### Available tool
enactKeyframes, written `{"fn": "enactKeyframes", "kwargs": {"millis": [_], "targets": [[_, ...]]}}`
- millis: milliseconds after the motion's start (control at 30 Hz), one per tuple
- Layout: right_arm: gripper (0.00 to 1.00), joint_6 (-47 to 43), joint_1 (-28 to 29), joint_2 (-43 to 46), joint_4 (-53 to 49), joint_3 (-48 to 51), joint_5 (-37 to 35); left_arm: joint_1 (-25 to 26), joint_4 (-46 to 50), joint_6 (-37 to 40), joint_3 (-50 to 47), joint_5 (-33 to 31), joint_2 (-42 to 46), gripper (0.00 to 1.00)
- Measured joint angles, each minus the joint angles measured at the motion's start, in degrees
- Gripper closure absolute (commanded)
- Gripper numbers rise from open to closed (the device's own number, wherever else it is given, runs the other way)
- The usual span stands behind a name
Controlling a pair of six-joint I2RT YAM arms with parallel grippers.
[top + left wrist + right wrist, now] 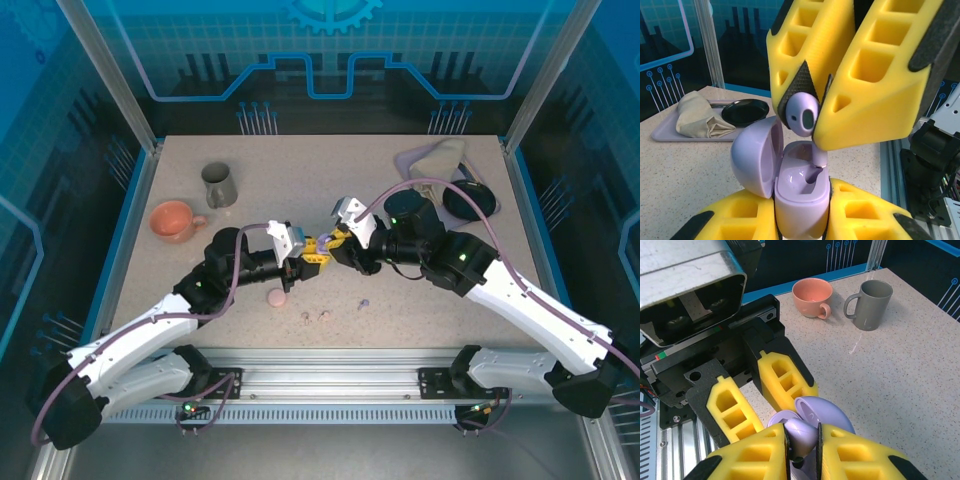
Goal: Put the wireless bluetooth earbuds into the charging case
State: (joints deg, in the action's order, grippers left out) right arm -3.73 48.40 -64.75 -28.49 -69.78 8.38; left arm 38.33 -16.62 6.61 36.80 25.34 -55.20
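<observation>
My left gripper (800, 222) is shut on the base of a lavender charging case (801, 197), held upright with its lid (754, 156) swung open to the left. My right gripper (803, 450) is shut on a lavender earbud (801, 432) straight above the case. The earbud's (801, 114) stem tip reaches into the case's right socket. The two grippers meet above the table's middle (322, 248). Two pinkish-beige earbuds (314, 317) and a lavender earbud (363, 301) lie loose on the table in front.
A pinkish round case (277, 298) lies near the left gripper. A pink cup (172, 220) and a grey mug (219, 184) stand at the back left. At the back right, a tray (415, 160) holds a beige cloth (440, 158), with a black dish (469, 200) beside it.
</observation>
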Motion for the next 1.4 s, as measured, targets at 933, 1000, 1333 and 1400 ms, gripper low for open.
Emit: {"fn": "enactKeyframes", "kwargs": {"millis": [933, 1000, 1333, 1400], "targets": [[0.69, 0.3, 1.2, -2.1, -2.1, -1.5, -0.4, 0.1, 0.9, 0.0, 0.2, 0.0, -0.2, 0.99], [0.68, 0.7, 1.2, -2.1, -2.1, -1.8, 0.0, 0.1, 0.9, 0.0, 0.2, 0.0, -0.2, 0.99], [0.42, 3.6, -0.2, -1.1, -2.1, -2.9, 1.0, 0.3, 0.9, 0.8, 0.2, -0.1, -0.2, 0.99], [0.38, 5.2, -1.6, 0.2, -2.4, -3.1, 0.1, 0.3, 0.9, 1.0, 0.2, -0.3, -0.2, 0.99]]}}
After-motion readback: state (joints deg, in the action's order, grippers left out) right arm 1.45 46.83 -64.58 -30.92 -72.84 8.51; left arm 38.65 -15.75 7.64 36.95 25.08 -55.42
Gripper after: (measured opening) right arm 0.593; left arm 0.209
